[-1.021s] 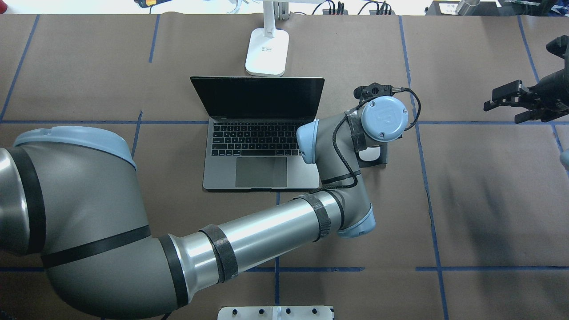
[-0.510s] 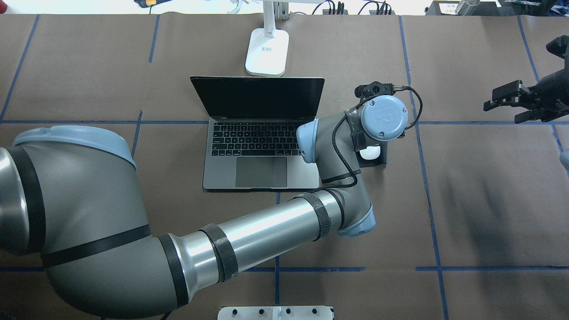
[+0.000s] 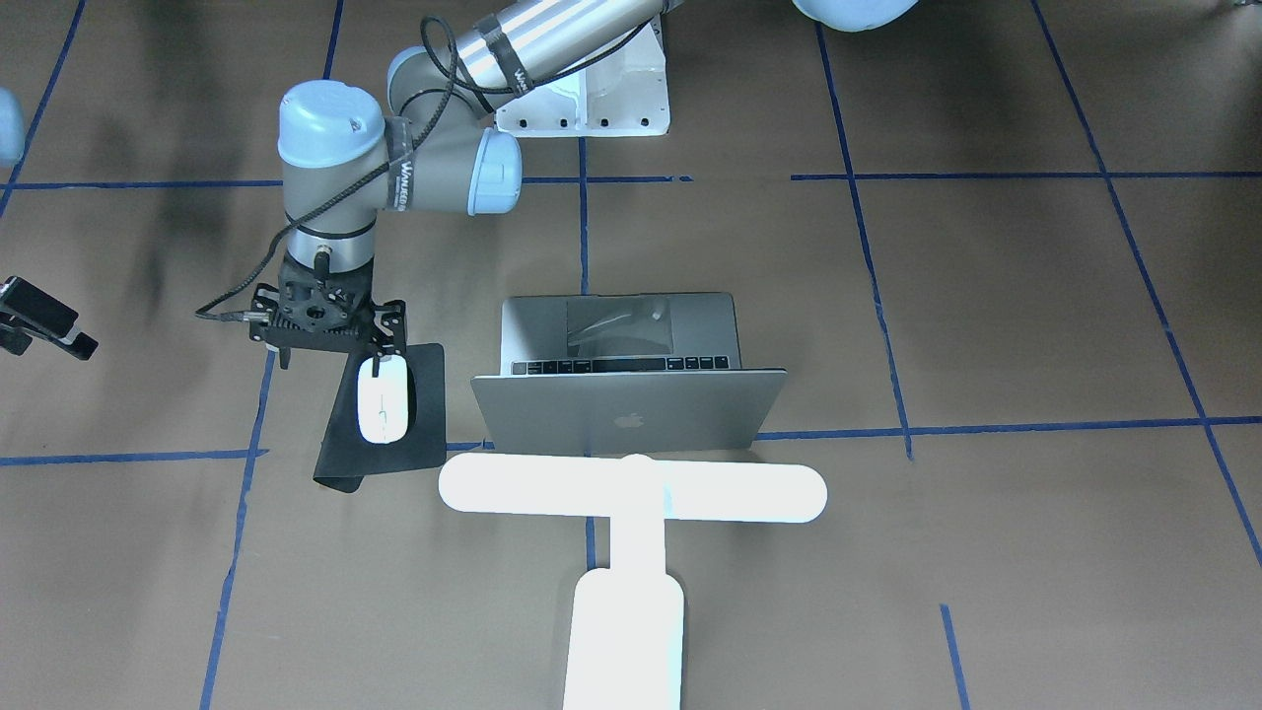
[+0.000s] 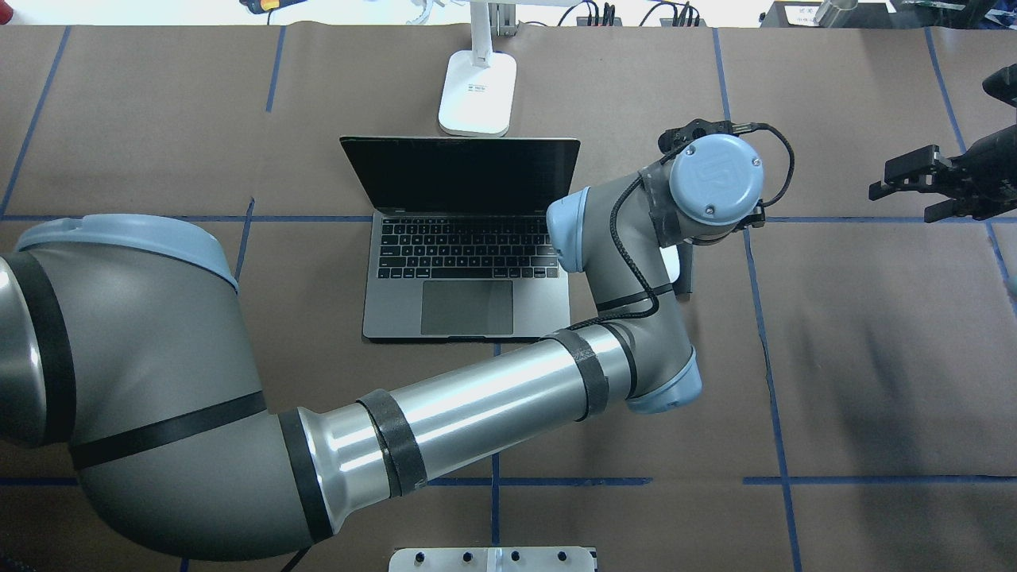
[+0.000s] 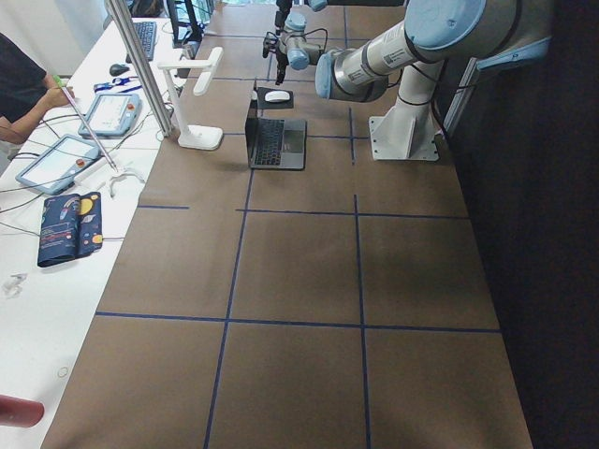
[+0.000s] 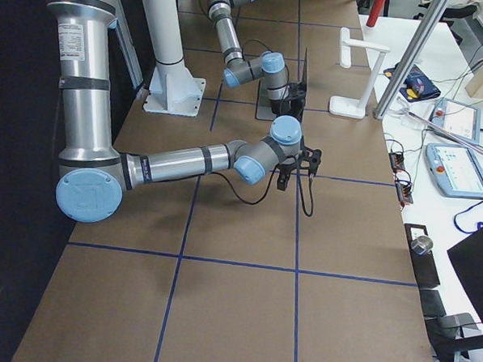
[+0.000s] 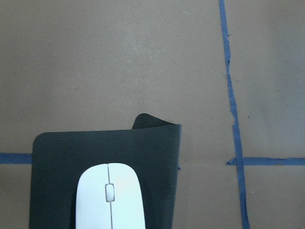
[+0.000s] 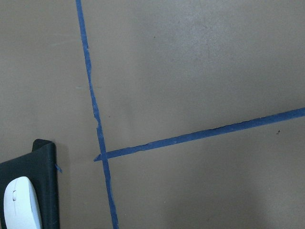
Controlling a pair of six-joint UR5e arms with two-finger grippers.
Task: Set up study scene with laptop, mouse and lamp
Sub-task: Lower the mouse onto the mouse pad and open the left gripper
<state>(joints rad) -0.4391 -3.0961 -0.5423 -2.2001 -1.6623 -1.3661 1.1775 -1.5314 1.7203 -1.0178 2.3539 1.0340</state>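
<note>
Hanging just above mouse (image 3: 383, 404) on pad (image 3: 426, 434) beside open laptop (image 3: 631, 414) with left gripper (image 3: 335, 347), jaws wide open; right gripper (image 4: 902, 191) well apart, jaws spread; lamp (image 3: 631, 493) lit behind lid; risks snagging curled pad corner or nudging mouse off if swung low.

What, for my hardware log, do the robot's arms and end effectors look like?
The left arm and right arm are silver-grey tubes with pale blue joint caps. Black tape bands wrap the left one, and a black braided cable runs to the black left end effector. The right end effector is black too.
</note>
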